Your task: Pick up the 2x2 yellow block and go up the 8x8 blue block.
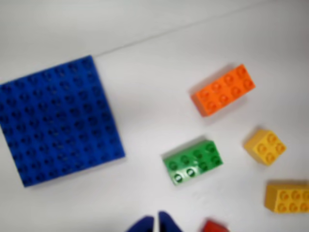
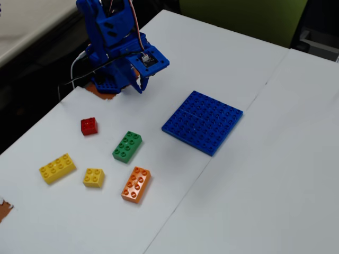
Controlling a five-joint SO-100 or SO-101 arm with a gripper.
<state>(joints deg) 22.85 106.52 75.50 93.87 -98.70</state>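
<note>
The 2x2 yellow block (image 1: pixel 264 146) lies on the white table, right of the green brick in the wrist view. In the fixed view it (image 2: pixel 94 178) sits near the front left, between the longer yellow brick and the orange brick. The 8x8 blue block (image 1: pixel 60 121) lies flat at the left of the wrist view and mid-table in the fixed view (image 2: pixel 203 121). My gripper (image 1: pixel 156 225) shows only its two blue tips at the bottom edge. They are close together with nothing between them. In the fixed view the gripper (image 2: pixel 139 86) hangs by the arm's base, far from both blocks.
A green brick (image 1: pixel 193 162) (image 2: pixel 127 146), an orange brick (image 1: pixel 223 90) (image 2: pixel 136 184), a longer yellow brick (image 1: pixel 287 197) (image 2: pixel 57 168) and a small red brick (image 1: pixel 215 226) (image 2: pixel 89 126) lie around the yellow block. A seam (image 2: pixel 180 206) runs across the table.
</note>
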